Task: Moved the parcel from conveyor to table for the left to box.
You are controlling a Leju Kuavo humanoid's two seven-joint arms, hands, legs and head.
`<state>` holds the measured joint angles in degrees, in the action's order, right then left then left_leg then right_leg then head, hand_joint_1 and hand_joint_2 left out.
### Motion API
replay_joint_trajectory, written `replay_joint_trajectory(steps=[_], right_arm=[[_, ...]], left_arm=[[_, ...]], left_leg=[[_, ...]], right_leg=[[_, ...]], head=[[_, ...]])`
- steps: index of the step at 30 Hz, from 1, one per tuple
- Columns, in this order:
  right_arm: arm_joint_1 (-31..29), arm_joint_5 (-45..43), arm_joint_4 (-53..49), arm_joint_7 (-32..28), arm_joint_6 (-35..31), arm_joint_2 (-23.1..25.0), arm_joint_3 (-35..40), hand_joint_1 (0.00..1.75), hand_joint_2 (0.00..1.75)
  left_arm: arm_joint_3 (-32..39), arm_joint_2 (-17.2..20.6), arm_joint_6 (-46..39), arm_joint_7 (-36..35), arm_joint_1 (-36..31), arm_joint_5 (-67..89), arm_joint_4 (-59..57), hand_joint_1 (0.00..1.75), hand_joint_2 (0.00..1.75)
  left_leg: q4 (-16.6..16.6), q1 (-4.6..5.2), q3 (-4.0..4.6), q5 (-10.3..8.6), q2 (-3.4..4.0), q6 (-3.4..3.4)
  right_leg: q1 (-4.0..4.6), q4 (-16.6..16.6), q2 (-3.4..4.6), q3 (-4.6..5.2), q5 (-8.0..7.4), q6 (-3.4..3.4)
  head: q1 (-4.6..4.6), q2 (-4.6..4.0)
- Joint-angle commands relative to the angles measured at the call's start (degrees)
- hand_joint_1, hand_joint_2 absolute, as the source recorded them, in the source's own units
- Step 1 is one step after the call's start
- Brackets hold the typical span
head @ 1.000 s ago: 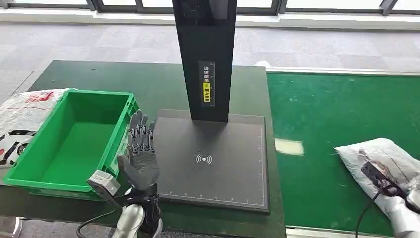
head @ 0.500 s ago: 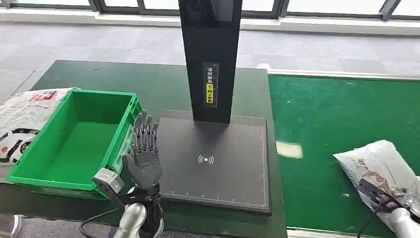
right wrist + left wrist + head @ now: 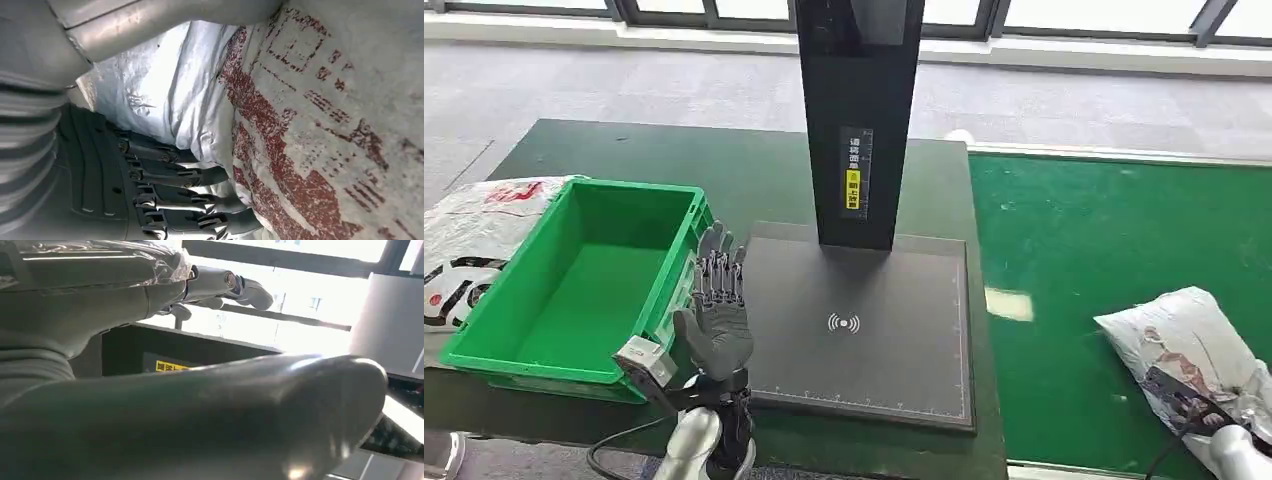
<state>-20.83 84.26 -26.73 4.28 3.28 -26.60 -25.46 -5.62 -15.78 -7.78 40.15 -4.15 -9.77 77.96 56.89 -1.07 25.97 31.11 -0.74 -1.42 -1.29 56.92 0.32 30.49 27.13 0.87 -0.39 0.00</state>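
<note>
The right hand [image 3: 1224, 425] grasps the parcel [image 3: 1189, 340] at the conveyor's [image 3: 1074, 250] right edge, not yet carried to the bench [image 3: 624, 150]; the left hand [image 3: 716, 315] waits released beside the box [image 3: 484, 345].

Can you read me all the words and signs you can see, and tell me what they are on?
Wireless-wave sign, no words: on the flat dark grey scanner pad.
White characters above a yellow label: on the tall black post, too small to read.
Red print: on the white plastic parcel that the right hand presses against, too smudged to read.
Red and black marks: on the white bag beside the green plastic crate, unreadable.
</note>
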Motion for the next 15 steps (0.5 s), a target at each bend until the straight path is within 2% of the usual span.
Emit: replay_joint_trajectory(steps=[1,2,7,10,15], right_arm=[[8.1,-0.9,-0.3,-6.1,0.3,2.3,-0.4,1.75,1.75],[8.2,-1.2,-1.7,-6.3,0.1,2.7,-0.2,1.75,1.75],[4.1,-2.4,-4.4,-6.8,-2.9,4.1,1.6,1.75,1.75],[2.4,-3.4,-5.6,-7.4,-6.1,5.6,2.2,1.75,1.75],[7.0,-6.8,-13.5,-7.1,-7.7,8.5,4.5,1.75,1.75]], left_arm=[[4.1,-2.1,0.5,-0.2,-3.4,0.0,-3.5,0.0,0.0],[4.3,-2.0,0.5,-0.2,-3.3,-0.1,-3.4,0.0,0.0],[4.6,-2.0,0.6,-0.2,-2.5,0.3,-2.3,0.0,0.0],[4.9,-2.3,0.5,-0.2,-2.2,0.5,-1.7,0.0,0.0],[4.2,-2.1,0.3,-0.2,-2.7,0.5,-2.1,0.0,0.0]], left_leg=[[-0.1,-0.09,0.17,-0.14,-0.36,0.06],[-0.2,-0.07,0.25,-0.24,-0.42,0.09],[0.0,-0.15,0.19,-0.01,0.07,0.15],[-0.1,-0.12,0.73,-0.06,0.29,0.27],[-0.1,-0.17,0.58,0.08,0.32,0.23]], right_leg=[[0.1,-0.2,-0.43,-0.06,-0.08,-0.06],[0.1,-0.4,-0.52,-0.01,-0.17,-0.08],[0.15,-0.3,0.01,-0.15,-0.16,0.02],[0.12,-0.4,0.15,0.08,-0.3,0.0],[0.16,-0.3,0.18,-0.05,-0.18,0.06]], head=[[0.0,0.0],[0.0,0.0],[0.02,0.0],[0.02,0.0],[0.02,0.0]])
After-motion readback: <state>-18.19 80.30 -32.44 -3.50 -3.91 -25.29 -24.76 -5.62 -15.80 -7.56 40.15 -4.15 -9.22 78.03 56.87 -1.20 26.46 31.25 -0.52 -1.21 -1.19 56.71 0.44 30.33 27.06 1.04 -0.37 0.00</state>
